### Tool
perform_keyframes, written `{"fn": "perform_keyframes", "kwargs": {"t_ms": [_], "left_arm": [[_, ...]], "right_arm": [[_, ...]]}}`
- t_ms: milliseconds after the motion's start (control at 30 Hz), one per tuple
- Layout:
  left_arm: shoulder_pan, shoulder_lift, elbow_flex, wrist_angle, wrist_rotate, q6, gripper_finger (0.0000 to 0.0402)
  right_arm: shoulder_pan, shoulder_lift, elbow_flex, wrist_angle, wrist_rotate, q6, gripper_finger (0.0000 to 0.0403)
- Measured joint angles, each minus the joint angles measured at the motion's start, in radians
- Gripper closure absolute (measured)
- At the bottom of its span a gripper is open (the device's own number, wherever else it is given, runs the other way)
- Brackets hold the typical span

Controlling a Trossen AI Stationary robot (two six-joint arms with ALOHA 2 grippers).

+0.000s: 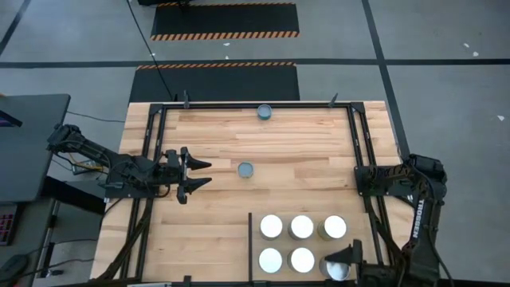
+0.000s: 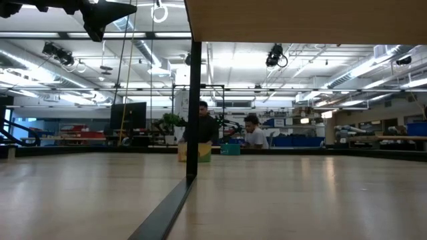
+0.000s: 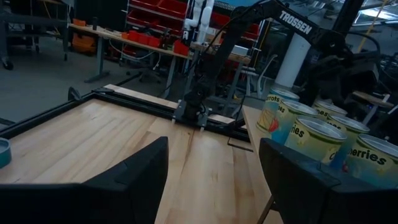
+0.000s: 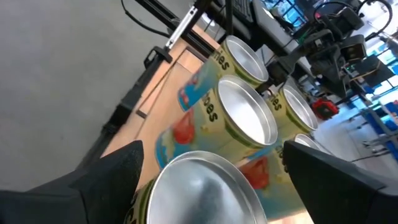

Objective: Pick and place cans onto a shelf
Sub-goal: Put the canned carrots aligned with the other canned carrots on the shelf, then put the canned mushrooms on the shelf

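Six cans stand on the shelf (image 1: 253, 239), the railed wooden section at about five o'clock on the bench (image 1: 223, 135), as the high view reads it. Three fill the far row: (image 1: 272, 226), (image 1: 302, 226) and (image 1: 334, 228). Two more sit in the near row at (image 1: 271, 260) and (image 1: 302, 260). The sixth can (image 1: 338, 269) is at the near right corner, with the right gripper (image 1: 344, 257) spread wide around its top and not visibly pinching it; the right wrist view shows that silver lid between two well-separated fingers. I judge this can to be just set down or about to be let go.

Two cans are left out on the bench: one (image 1: 245, 170) near the centre and one (image 1: 264, 112) against the far rail at twelve o'clock. The left gripper (image 1: 194, 174) hovers at nine o'clock, jaws apart and empty, pointing toward the centre can. By my count the task is about three-quarters done.

The shelf's near edge is cut off by the high view's bottom border, so whether room remains for two more cans is hard to judge. The low view shows bare wood, a black post, part of an arm and people far behind; the two bench cans are visible there.
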Motion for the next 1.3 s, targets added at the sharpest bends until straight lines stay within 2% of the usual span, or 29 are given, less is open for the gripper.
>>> {"fn": "perform_keyframes", "kwargs": {"t_ms": [433, 633, 767, 1067, 1200, 1300], "left_arm": [[0.0, 0.0, 0.0, 0.0, 0.0, 0.0, 0.0145], [0.0, 0.0, 0.0, 0.0, 0.0, 0.0, 0.0145], [0.0, 0.0, 0.0, 0.0, 0.0, 0.0, 0.0145], [0.0, 0.0, 0.0, 0.0, 0.0, 0.0, 0.0145], [0.0, 0.0, 0.0, 0.0, 0.0, 0.0, 0.0145], [0.0, 0.0, 0.0, 0.0, 0.0, 0.0, 0.0145]], "right_arm": [[-0.023, 0.0, 0.0, -0.077, 0.0, -0.004, 0.0019], [-0.023, 0.0, 0.007, -0.066, -0.001, -0.006, 0.0019], [-0.023, 0.0, 0.074, -0.005, -0.032, 0.0, 0.0019], [-0.023, 0.0, 0.214, 0.066, -0.205, -0.1, 0.0029], [-0.046, -0.036, 0.219, 0.061, -0.354, -0.107, 0.0041], [-0.073, -0.064, 0.219, 0.058, -0.407, -0.133, 0.005]]}}
